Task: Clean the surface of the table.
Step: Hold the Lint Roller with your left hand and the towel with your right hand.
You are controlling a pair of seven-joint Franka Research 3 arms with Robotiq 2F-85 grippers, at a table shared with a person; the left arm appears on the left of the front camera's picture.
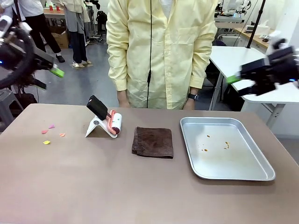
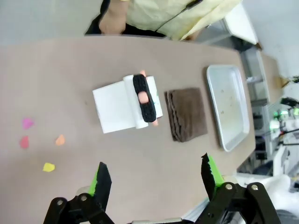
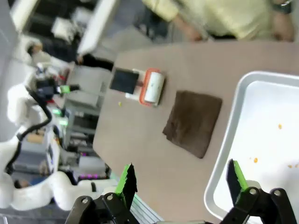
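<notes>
Both grippers hung in the air, well above the table [image 1: 140,186], which spread beneath and ahead of them. Left gripper [image 2: 153,172]: jaws wide apart, nothing between them. Right gripper [image 3: 180,170]: the same, released and empty.

Handling, judged: the table is rigid and heavy, with a smooth matte top. It is to be wiped, not gripped. Any hold belongs on a tool:
- Roller [image 2: 145,98], straight ahead of the left gripper. Take it by its stiff black handle.
- Cloth [image 2: 187,114], ahead of the right gripper. It is soft and limp, so pinch it at an edge.

Paper scraps [image 2: 48,166] lay ahead of the left gripper, off to one finger's side. They look light and likely to skid. The tray [image 1: 233,178] sat under the right gripper.

Unclear: whether the tray specks were stuck or loose, and the roller's sheet face. The table's near edge was cut off in the front view, where both grippers blurred.
</notes>
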